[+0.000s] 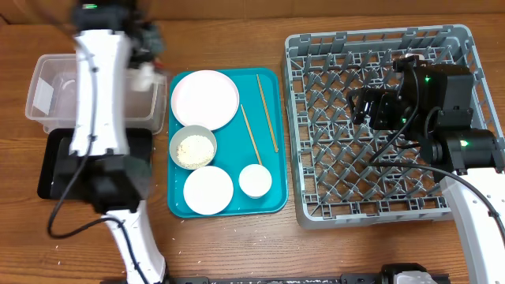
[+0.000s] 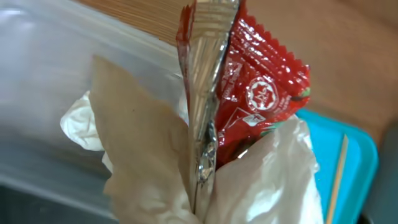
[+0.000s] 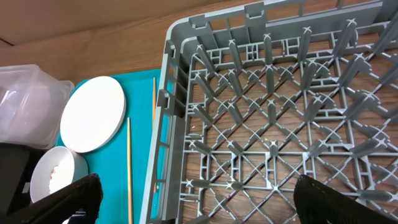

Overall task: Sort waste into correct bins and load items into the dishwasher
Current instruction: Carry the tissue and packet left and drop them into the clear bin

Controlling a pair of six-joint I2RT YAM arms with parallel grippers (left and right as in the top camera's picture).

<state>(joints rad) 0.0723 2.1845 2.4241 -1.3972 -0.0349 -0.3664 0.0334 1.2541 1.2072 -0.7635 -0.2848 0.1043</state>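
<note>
Left gripper [image 1: 146, 63]: upper left of the overhead frame, above the clear rectangular plastic tub [image 1: 47, 91]; jaws clenched on a red-and-white foil wrapper [image 2: 255, 87] bunched with a crumpled white paper napkin [image 2: 149, 168].
Right gripper [image 3: 205, 205]: right side of the frame, over the large square grey plastic dish rack [image 1: 331, 158]; jaws released wide, nothing between them.
Black rectangular tray [image 1: 55, 170]: just below the tub, partly under the left arm.
Teal serving tray [image 1: 272, 197]: centre, on the wooden bench [image 1: 221, 252], between tub and rack.
On the teal tray: white round plate [image 1: 205, 99] at top, grey-green bowl [image 1: 192, 147] holding pale rice-like crumbs [image 1: 193, 150], a white round dish [image 1: 208, 189], small white cup [image 1: 255, 181], two thin wooden chopsticks [image 1: 267, 110].
</note>
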